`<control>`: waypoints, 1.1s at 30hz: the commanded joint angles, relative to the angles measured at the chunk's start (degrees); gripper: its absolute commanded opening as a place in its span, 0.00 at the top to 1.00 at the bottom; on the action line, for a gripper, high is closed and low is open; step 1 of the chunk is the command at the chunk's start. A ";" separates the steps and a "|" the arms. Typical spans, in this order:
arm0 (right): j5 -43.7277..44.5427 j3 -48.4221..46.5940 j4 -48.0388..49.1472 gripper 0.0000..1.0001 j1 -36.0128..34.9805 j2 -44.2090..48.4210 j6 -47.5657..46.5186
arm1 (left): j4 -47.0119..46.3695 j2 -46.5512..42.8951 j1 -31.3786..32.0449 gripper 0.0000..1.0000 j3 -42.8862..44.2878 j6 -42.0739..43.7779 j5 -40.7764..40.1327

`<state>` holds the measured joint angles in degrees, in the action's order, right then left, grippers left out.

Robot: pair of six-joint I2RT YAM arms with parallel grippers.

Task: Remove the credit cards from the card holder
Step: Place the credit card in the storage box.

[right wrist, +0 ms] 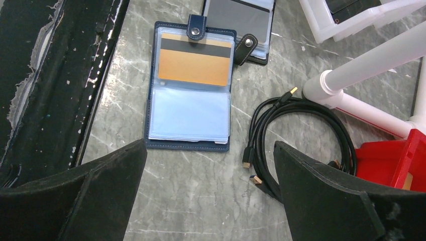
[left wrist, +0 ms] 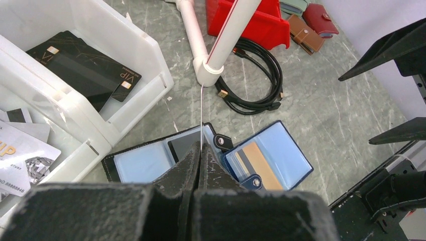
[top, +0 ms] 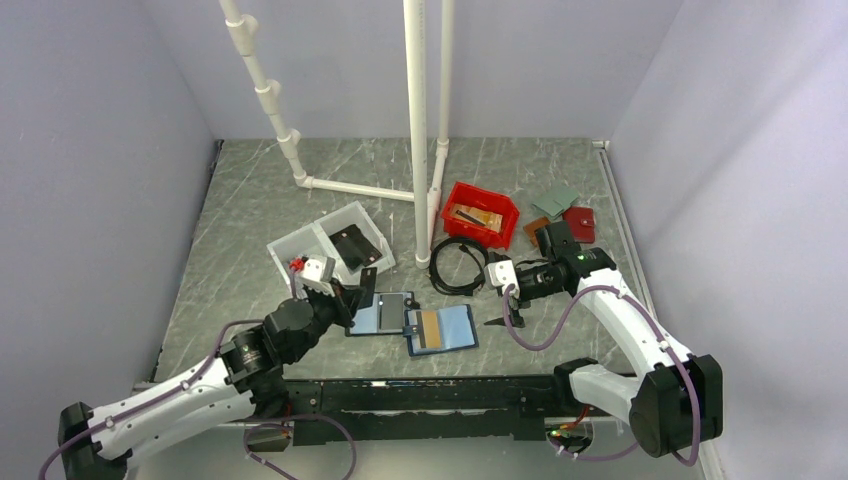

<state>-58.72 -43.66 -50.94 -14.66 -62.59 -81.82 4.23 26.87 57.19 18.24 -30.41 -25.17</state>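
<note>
The navy card holder [top: 445, 330] lies open and flat on the table, light-blue sleeves up. It also shows in the right wrist view [right wrist: 190, 108] and the left wrist view [left wrist: 284, 153]. A gold-orange credit card [right wrist: 193, 65] with a black stripe sits in one of its sleeves. My left gripper [left wrist: 200, 148] is shut on a thin credit card [left wrist: 201, 110], seen edge-on and standing upright above the black-edged folio [left wrist: 145, 163]. My right gripper [right wrist: 210, 145] hangs open just right of the card holder, with nothing between its fingers.
A white divided bin [top: 300, 245] at the left holds a black card [left wrist: 85, 70] and other cards. A coiled black cable [top: 455, 265], white pipe posts [top: 418, 150], a red bin [top: 480, 212] and small wallets [top: 570, 225] lie behind.
</note>
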 commanded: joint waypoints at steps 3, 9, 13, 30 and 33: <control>-0.96 -0.81 0.58 0.00 0.24 -0.26 -0.26 | -6.32 4.26 -3.88 1.00 3.47 2.64 1.18; -0.78 -0.66 0.71 0.00 0.24 -0.23 -0.09 | -9.52 9.73 -14.25 1.00 4.60 0.83 11.53; -0.53 -0.72 0.71 0.00 0.24 -0.46 -0.18 | -13.68 13.73 -21.11 1.00 4.92 -1.75 18.01; -0.52 -1.06 -0.23 0.00 0.24 -1.53 -0.97 | -20.34 41.96 -44.36 1.00 14.84 -15.42 37.21; -0.52 -1.21 -0.54 0.00 0.24 -1.82 -1.18 | -19.06 46.31 -45.60 1.00 18.06 -15.65 38.51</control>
<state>-57.91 -43.66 -50.96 -14.66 -63.99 -81.84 -13.02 69.67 12.97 31.42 -44.25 8.95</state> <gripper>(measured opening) 0.994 0.009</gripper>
